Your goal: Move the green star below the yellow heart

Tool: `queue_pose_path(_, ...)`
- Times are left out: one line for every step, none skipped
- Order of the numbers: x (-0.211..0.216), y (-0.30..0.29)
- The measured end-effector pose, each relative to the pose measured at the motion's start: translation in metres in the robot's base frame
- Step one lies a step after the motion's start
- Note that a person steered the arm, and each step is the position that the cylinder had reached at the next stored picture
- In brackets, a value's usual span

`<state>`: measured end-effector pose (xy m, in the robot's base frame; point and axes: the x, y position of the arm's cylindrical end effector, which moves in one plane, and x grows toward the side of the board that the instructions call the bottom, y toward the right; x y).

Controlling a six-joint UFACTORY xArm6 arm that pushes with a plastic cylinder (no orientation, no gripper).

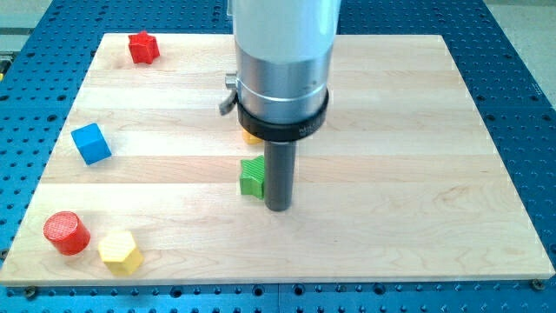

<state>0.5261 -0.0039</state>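
While my tip [278, 207] touches the green block [253, 176], probably the star, yellow piece [250, 136] mostly hidden, no legible writing.

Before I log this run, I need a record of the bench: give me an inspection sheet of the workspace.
Surface: wooden board, pale planks, flat.
Job's things: green star near centre, touching my tip on its left; yellow heart just above it, mostly hidden behind the arm.
Clutter: red star top left; blue cube left edge; red cylinder and yellow hexagon bottom left.
Grippers: none fitted; rod only.
Cables: nothing seen.
Surroundings: blue perforated table around the board.
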Motion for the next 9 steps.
queue_pose_path(-0.012, -0.019)
queue_pose_path(0.011, -0.025)
queue_pose_path(0.011, -0.047)
queue_pose_path(0.008, -0.057)
queue_pose_path(0.001, -0.042)
queue_pose_path(-0.026, -0.042)
queue_pose_path(-0.029, -0.042)
queue_pose_path(-0.037, -0.042)
queue_pose_path(-0.038, -0.04)
